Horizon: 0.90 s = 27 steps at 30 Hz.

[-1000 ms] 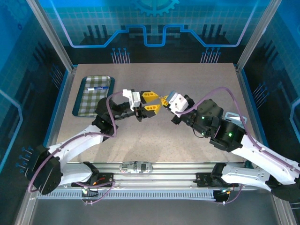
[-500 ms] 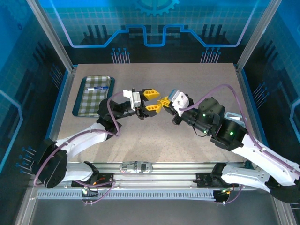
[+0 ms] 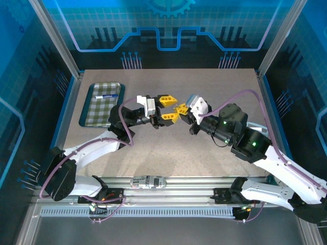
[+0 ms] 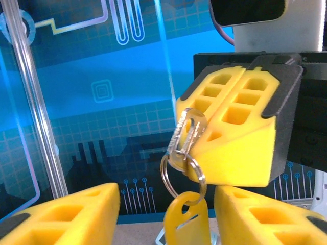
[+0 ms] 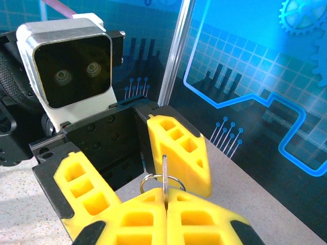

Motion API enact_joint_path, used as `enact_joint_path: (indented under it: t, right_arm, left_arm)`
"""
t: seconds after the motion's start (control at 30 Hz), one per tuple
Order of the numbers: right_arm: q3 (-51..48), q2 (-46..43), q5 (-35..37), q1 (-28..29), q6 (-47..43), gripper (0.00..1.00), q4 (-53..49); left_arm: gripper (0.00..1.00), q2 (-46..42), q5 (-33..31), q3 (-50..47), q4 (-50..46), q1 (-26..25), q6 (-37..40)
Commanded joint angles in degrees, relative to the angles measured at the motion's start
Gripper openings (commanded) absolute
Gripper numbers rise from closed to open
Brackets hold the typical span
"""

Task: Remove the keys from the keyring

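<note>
Keys [image 4: 188, 131] hang mid-air over the table [image 3: 204, 87], clenched in your right jaws so the keyring [image 4: 185, 219] w/ its yellow tag dangles free btwn your left jaws, which stand apart & empty, prob. set to grab & pull it.

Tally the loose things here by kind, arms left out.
tray: 1
pen: 1
key: 1 clear; whether there are more, cannot tell
ring: 1
tag: 1
cloth: 1
container: 1
total: at least 7
</note>
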Motion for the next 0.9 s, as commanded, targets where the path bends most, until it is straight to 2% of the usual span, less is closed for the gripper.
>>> enact_joint_path:
  t: [0.0,0.1,0.27,0.37,0.47,0.57,0.77,0.87]
  right_arm:
    - [1.42,0.30,-1.69,-0.66,1.45,0.00,-0.62]
    - [1.33,0.39,-2.24,-0.87,1.72,0.00,-0.57]
    - [1.06,0.12,-2.50,-1.14,2.11,0.00,-1.13]
    - [0.73,0.02,-2.84,-1.33,2.37,0.00,-1.23]
    - [0.41,-0.05,-2.94,-1.56,2.53,0.00,-1.27]
    - [0.05,-0.32,-2.95,-1.62,2.55,0.00,-1.35]
    - [-0.74,-1.35,-1.90,-2.00,1.08,0.00,-1.54]
    - [-1.71,-2.31,-1.29,-2.06,-2.19,0.00,-0.95]
  left_arm:
    - [0.49,0.41,2.15,2.43,2.30,-1.03,0.43]
    - [0.48,1.06,2.41,3.30,2.88,-1.11,0.50]
    - [0.30,1.30,2.68,3.96,3.46,-1.03,0.76]
    - [0.24,1.51,2.77,4.26,4.09,-1.04,0.14]
    - [0.09,1.44,3.37,4.55,4.50,-1.05,-0.50]
    - [0.00,1.17,4.25,5.12,3.46,-1.03,-0.91]
    - [0.00,-0.06,3.88,4.48,0.64,-0.38,-1.66]
    - [0.00,-0.80,3.04,4.78,-1.59,0.84,-4.65]
